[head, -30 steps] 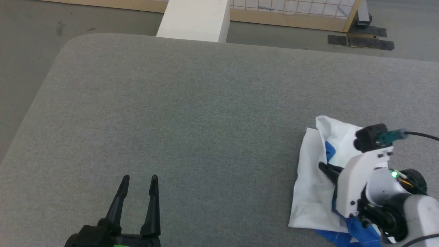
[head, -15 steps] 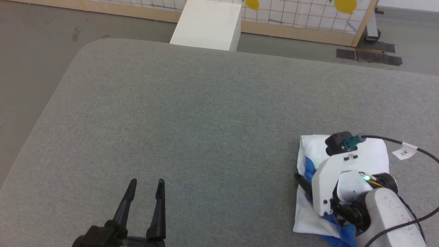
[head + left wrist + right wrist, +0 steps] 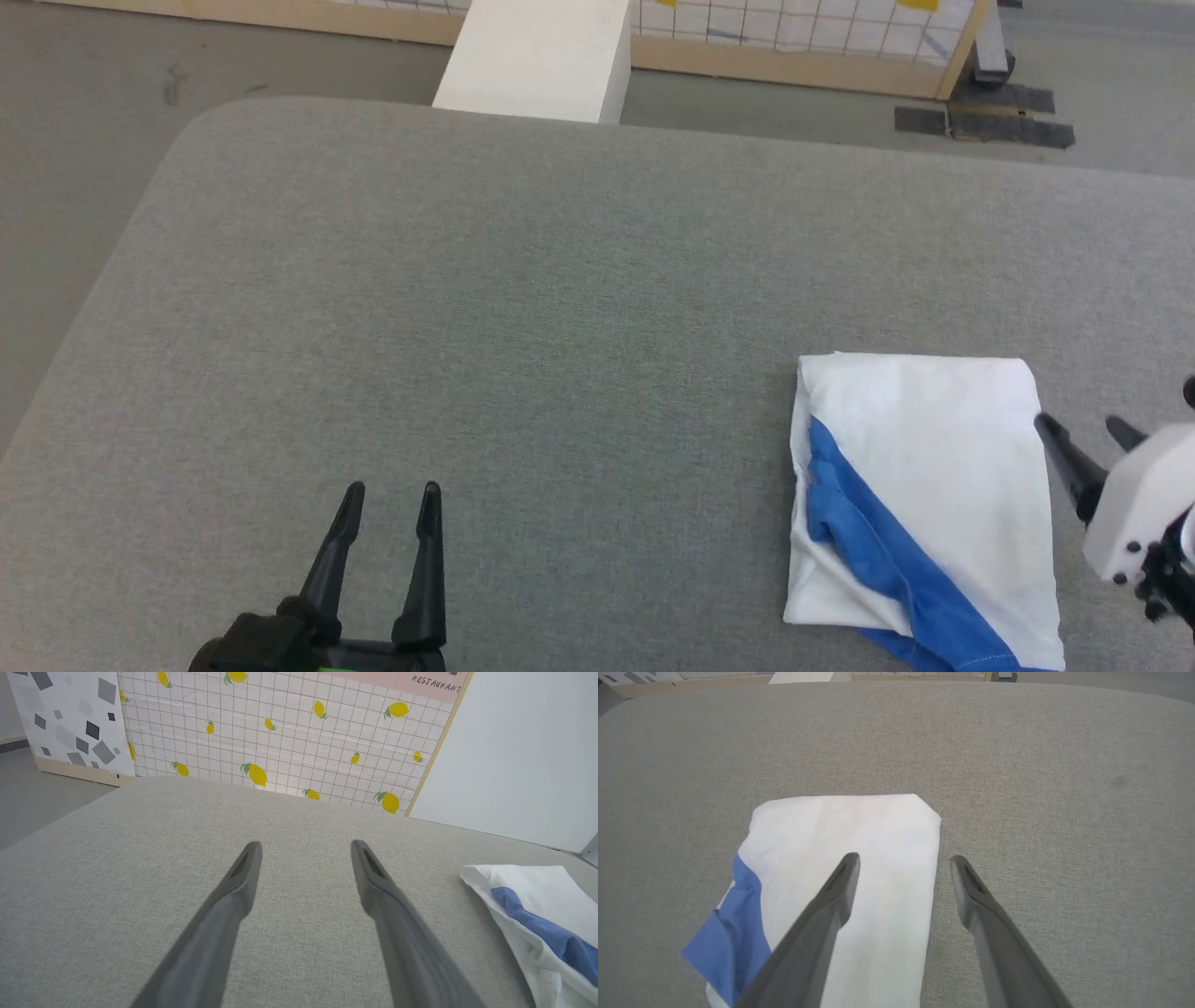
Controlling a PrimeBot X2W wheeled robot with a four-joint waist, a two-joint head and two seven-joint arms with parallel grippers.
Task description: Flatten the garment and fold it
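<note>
Since the garment [image 3: 934, 448] lies on the table [image 3: 560, 308] as a compact rectangle, I judge that the folding is almost done and that the step in hand is to take hold of the garment again at its right side and adjust it. Its top is white and rather smooth. A blue band runs slantwise along its left part and sticks out at the near corner.

The right tool [image 3: 1078, 425] hovers at the garment's right edge, its fingers wide apart and holding nothing. In the right wrist view one finger is over the white cloth and the other over bare table; whether it touches the cloth I cannot tell.

To do this well, it should come straight down to the garment's edge and not slide sideways, because soft cloth catches on a fingertip and the top layer opens easily. The left tool [image 3: 393, 487], well to the left of the garment, is also wide and empty. It could tuck in the blue corner with a light press.
</note>
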